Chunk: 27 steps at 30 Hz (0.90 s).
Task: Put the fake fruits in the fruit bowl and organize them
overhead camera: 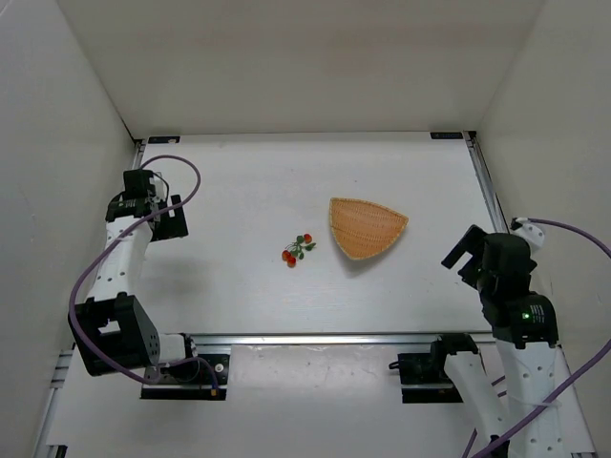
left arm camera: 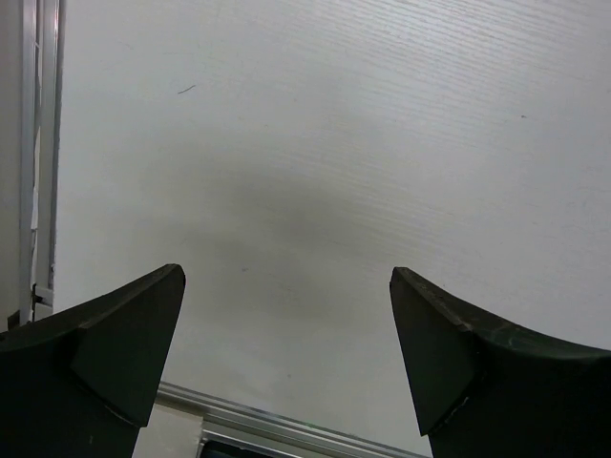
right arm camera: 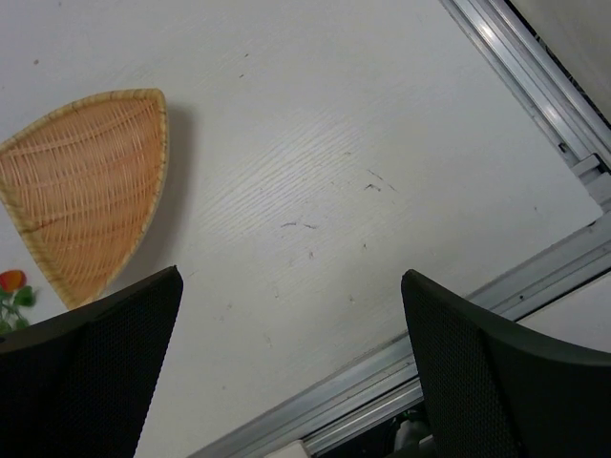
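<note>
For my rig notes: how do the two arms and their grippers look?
The left arm and right arm have white links, black joints and purple cables. The left gripper and right gripper have dark wedge-shaped fingers; the right ones look finely dotted. The right arm shows a small green light.

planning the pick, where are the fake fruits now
In the top view the fake fruits lie on the table near its middle, just left of the fruit bowl, not touching it.

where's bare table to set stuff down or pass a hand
Widest bare patch: between the left gripper and the berries. Also free: the far strip behind the basket, and between basket and right gripper. Tight only in the gap between berries and basket.
</note>
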Motion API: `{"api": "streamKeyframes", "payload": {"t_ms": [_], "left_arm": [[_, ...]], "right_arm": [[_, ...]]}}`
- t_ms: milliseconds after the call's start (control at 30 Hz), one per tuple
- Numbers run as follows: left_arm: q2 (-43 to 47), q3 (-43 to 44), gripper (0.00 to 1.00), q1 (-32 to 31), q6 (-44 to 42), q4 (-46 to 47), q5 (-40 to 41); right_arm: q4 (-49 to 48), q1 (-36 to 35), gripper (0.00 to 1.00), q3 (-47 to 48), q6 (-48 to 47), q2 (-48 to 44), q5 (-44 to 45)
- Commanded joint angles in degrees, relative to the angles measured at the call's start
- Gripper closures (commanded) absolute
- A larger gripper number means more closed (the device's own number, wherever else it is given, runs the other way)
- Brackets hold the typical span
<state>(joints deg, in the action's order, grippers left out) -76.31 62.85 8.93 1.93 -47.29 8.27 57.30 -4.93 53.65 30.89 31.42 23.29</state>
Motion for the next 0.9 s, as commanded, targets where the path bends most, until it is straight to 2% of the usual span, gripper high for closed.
{"api": "streamKeyframes", "payload": {"t_ms": [0,100,167,267,300,367,400,467,500,633,867], "left_arm": [[3.28,-0.45,0.00,1.09,-0.88,1.76,-4.76],[2.05,-0.45,0.00,1.09,-1.41,1.76,-5.28],[1.43,0.16,0.00,1.09,-0.88,1.76,-5.81],[1.43,0.78,0.00,1.09,-0.88,1.76,-5.81],[1.43,0.78,0.00,1.09,-0.88,1.24,-5.81],[1.43,0.78,0.00,1.09,-0.88,1.23,-3.72],[1.43,0.78,0.00,1.09,-0.88,1.23,-3.09],[1.95,-0.01,0.00,1.09,-0.88,1.23,-2.30],[1.96,-0.79,0.00,1.09,-1.40,1.23,-1.60],[2.49,-2.03,0.00,1.09,-1.41,1.23,-0.98],[1.43,-2.03,0.00,1.09,-1.41,1.23,-0.45]], "right_arm": [[-2.01,0.01,0.01,3.91,-7.93,1.88,-5.16],[-5.00,-1.91,0.01,8.21,-13.66,9.24,-14.83],[-6.75,-5.42,0.01,12.94,-13.67,13.65,-16.60],[-10.52,-22.00,0.01,17.00,-12.70,23.22,-5.93],[-11.50,-31.36,0.01,19.63,-12.70,29.08,-2.32],[-13.34,-40.81,0.01,23.41,-12.70,36.22,1.22],[-14.05,-42.95,0.01,25.52,-12.70,43.65,-0.42],[-15.89,-46.21,0.01,31.24,-10.87,50.72,-3.58],[-16.51,-48.66,0.01,32.82,-9.99,57.20,-4.91],[-16.17,-50.79,0.01,40.29,-2.52,71.65,-9.21],[-14.93,-52.73,0.27,45.75,3.11,85.63,-10.63]]}}
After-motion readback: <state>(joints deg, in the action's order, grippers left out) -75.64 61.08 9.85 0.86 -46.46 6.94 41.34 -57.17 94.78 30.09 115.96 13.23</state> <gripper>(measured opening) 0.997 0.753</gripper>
